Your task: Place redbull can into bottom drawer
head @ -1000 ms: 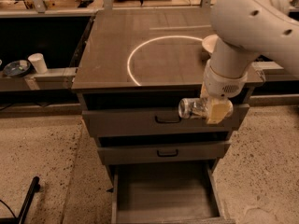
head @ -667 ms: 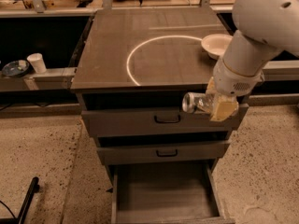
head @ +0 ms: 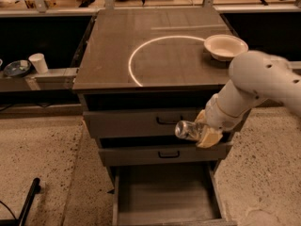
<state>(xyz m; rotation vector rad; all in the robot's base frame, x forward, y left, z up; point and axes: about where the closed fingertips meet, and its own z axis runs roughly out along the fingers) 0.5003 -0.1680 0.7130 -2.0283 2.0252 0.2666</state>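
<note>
**Can held above the open drawer, middle drawer front in the way**

The pincer [head: 204, 134] on the white robot arm is clamped on one end of the slim shiny silver redbull can [head: 186, 130]. The can lies sideways with its free end pointing left. It hangs in front of the gap between the two upper grey-brown drawers with dark handles [head: 168, 154], well above the open bottom drawer's plain floor [head: 164, 194].

Several things could go wrong from here:
- A straight descent may knock the can or the fingers against the middle drawer's front edge or handle, since the can looks close to that face.
- Because only one end is held, such a knock could twist the can loose.
- Letting go at this height would probably make the can bounce or roll, perhaps out over the drawer's low front.
- The forearm may also brush the drawer's right wall as it goes down.

Compared with 0.7 s ago, the can is lower: it was level with the top drawer front. The arm has swung down and to the right, so the white bowl [head: 225, 46] on the brown table [head: 155, 55] is now fully uncovered.
</note>
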